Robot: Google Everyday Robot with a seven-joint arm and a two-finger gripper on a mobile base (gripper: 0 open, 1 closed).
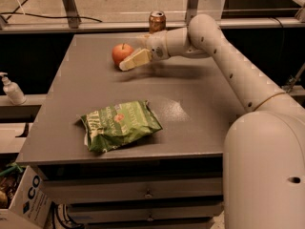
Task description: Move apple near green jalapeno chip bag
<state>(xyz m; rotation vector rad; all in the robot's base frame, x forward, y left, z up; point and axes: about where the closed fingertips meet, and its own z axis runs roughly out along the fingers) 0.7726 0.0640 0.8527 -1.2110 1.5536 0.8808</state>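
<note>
The round red-orange apple (121,52) sits on the grey table (200,109) near its far edge, left of centre. My gripper (129,62) reaches in from the right on the white arm (209,42) and sits right against the apple's lower right side, overlapping it in the view. The crinkled green jalapeno chip bag (119,125) lies flat near the table's front left, well apart from the apple and the gripper.
A brown-gold drink can (157,22) stands at the table's far edge, just behind the arm. A soap dispenser bottle (11,89) stands on a ledge to the left. A cardboard box (24,199) sits on the floor at lower left. The table has drawers under its front edge.
</note>
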